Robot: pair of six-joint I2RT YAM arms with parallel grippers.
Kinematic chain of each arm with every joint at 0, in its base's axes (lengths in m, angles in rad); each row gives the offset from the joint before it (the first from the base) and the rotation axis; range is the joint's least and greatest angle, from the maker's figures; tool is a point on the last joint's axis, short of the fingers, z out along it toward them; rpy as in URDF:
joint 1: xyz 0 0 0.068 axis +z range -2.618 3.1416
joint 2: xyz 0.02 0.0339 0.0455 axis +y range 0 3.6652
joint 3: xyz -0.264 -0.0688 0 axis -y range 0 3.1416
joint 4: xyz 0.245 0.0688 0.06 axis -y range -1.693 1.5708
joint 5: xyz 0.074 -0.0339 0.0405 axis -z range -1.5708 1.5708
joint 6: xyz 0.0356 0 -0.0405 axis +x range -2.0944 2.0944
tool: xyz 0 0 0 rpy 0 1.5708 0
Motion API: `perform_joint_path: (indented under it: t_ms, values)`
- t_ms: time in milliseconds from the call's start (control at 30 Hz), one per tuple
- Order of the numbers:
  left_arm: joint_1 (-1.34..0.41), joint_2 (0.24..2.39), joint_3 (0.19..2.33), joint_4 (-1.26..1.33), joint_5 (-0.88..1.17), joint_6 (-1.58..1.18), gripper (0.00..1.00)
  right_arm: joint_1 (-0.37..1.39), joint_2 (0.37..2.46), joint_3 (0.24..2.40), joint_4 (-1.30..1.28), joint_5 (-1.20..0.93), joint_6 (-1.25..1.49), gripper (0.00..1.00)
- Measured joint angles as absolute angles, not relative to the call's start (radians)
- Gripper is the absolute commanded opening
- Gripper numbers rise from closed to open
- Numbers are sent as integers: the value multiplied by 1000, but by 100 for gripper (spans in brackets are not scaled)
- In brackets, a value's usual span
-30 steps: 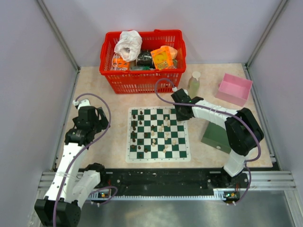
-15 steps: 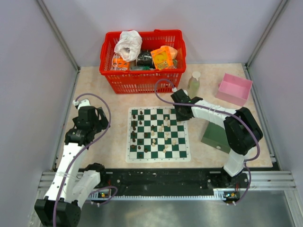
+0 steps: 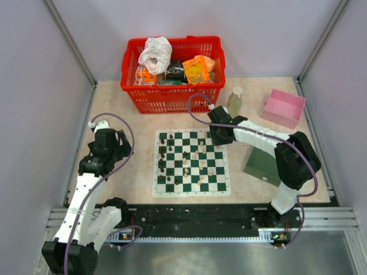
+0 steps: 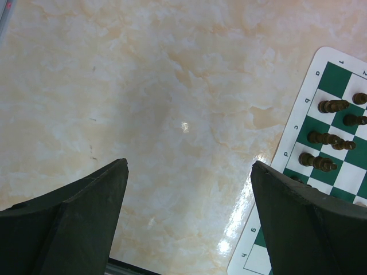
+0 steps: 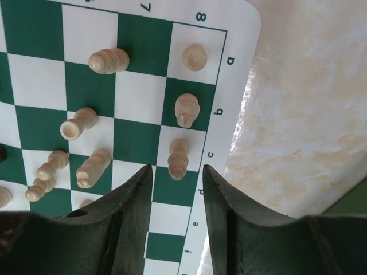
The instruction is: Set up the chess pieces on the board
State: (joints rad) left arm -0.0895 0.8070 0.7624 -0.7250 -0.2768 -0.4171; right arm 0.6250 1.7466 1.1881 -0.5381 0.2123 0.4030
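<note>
A marbled table (image 3: 114, 109) is carrying a red basket (image 3: 172, 94) at the back and the green-and-white board (image 3: 191, 192) at its middle, within reach of both arms. The chess pieces are sitting on the board. Dark pieces (image 4: 332, 106) are crowding its left side and cream ones the right, and the setup looks only partly done. The right arm is stretching forward and bending down over the board's far right corner. The right gripper (image 5: 176, 172) is holding its jaws slightly apart around an upright cream piece (image 5: 179, 153) in the edge row, apparently not touching it. The left arm is folded back, its left gripper (image 4: 189, 165) spread wide over bare table just beside the board.
</note>
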Motion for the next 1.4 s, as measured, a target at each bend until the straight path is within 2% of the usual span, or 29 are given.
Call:
perform_joint_path:
  t_ms: [233,433,667,1400]
  values:
    - [-89,807,762,-725,-277,-417,93,625,1590,1170,-561,221,408,40]
    - [-89,807,762,-725,-276,-417,93,625,1413,1040,-551,216,477,23]
    - [-89,807,762,-725,-276,-417,93,625,1382,868,-515,165,578,13]
    - [-89,810,762,-725,-269,-417,93,625,1503,789,-377,108,646,13]
